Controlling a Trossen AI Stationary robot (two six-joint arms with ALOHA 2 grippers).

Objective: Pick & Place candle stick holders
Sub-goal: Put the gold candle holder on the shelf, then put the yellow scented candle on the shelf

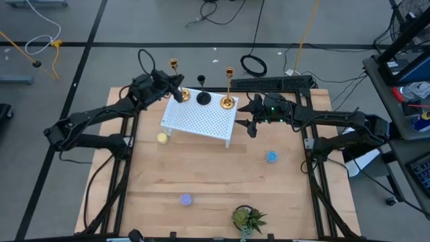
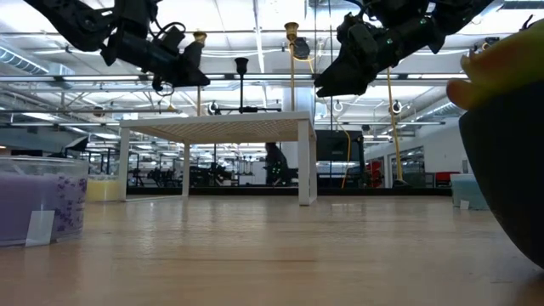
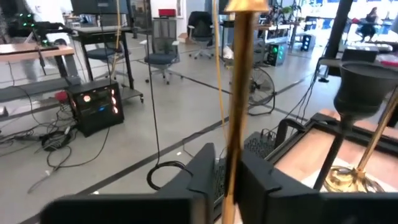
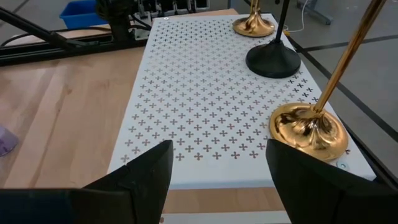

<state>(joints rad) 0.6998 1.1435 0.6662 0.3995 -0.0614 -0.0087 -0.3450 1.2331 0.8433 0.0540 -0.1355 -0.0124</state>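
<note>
On the white perforated rack (image 1: 199, 118), all three candlesticks stand upright with cups up. The left gripper (image 1: 179, 91) pinches the thin stem of one shiny gold candlestick (image 3: 235, 112) in its jaws. The short black candlestick (image 1: 203, 90) and the second gold candlestick (image 1: 228, 87) stand free. The right gripper (image 1: 252, 115) hovers near, jaws spread.

Two gold candlesticks (image 1: 229, 87) flank black one (image 1: 202, 89), all upright
</note>
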